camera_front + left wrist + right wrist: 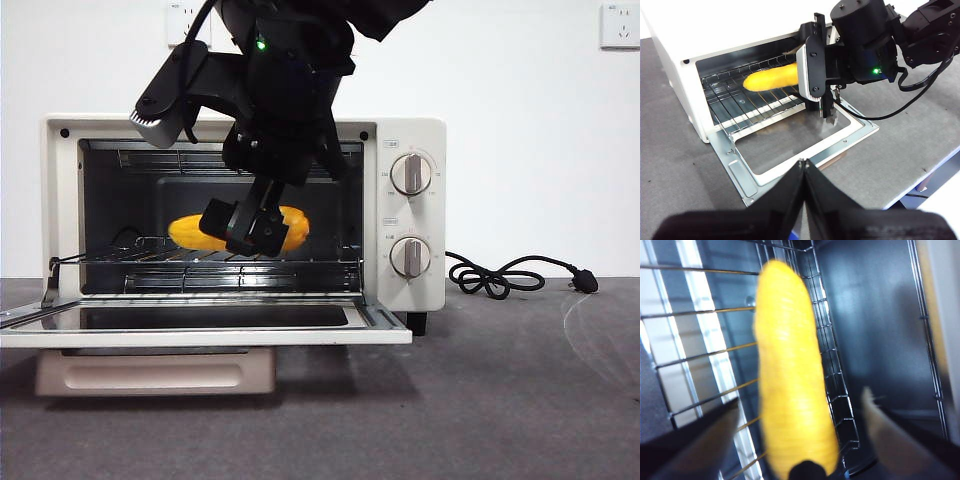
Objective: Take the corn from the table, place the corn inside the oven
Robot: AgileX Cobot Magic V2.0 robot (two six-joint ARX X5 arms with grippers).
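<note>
Our right gripper's (255, 228) fingers (700, 435) stand spread on either side of the corn (792, 390), released rather than clamped, as far as the blurred right wrist view shows. The cob lies lengthwise on the wire rack (747, 100) inside the oven (420, 140), toward its back wall, so we judge placement essentially made. The glass door (200, 320) hangs flat, giving the arm room. Our left gripper (804, 167) waits pinched shut well above the table. The arm hides the cob's middle from the front, and any contact with the fingers is unclear.
</note>
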